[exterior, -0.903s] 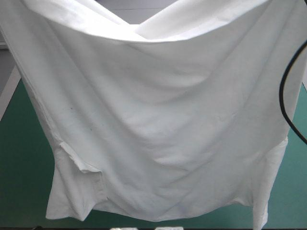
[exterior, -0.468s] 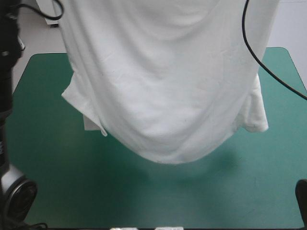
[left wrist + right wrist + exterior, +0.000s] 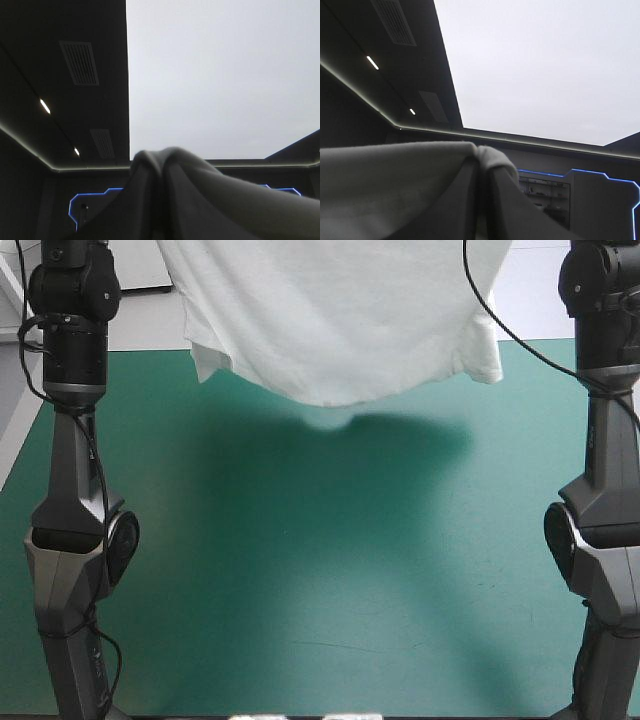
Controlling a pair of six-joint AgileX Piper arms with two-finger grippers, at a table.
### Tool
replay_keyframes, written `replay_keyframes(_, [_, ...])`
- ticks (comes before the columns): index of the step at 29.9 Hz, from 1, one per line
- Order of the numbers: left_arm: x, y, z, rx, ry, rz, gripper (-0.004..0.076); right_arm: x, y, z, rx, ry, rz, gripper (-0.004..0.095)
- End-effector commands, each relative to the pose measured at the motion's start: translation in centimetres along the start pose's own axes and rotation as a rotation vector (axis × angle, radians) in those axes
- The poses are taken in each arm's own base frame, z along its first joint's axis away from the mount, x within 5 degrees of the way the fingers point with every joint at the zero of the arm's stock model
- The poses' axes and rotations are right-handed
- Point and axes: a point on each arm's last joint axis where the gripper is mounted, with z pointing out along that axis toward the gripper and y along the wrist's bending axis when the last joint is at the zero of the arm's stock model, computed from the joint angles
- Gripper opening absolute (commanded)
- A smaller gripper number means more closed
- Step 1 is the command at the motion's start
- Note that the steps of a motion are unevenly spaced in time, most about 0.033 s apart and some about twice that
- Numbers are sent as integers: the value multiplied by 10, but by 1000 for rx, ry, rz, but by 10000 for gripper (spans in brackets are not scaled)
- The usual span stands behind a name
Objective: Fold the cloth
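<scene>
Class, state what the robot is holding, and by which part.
The T-shirt, hanging from its upper edge: left gripper and right gripper each pinch a fold.

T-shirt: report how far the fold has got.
Done: the T-shirt is off the teal-green cover, lifted and spread wide. In hand: the left gripper and the right gripper are each shut on a pinch of it, and it hangs over the cover's far part. Left: laying it flat and every fold; none shows yet.
</scene>
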Motion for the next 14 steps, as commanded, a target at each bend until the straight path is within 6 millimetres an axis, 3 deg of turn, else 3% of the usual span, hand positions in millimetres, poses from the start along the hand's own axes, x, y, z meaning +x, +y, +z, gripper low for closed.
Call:
replay_keyframes(1, [-12,8,0,-7,54,-75,-9,-10,-5,-1,-3,-1,-35,-13])
replay_keyframes(5, [54,5,-11,25,480,-152,-9,48,5,-1,-76,252,-64,-13])
replay_keyframes(7, [75,0,-20,52,666,-190,-9,79,11,-6,-129,423,-61,-13])
replay_keyframes(11, [93,-9,-39,112,951,-235,-9,127,20,-28,-251,812,-72,-13])
replay_keyframes(14, [98,-12,-55,132,1152,-251,-9,144,26,-42,-322,990,-40,-13])
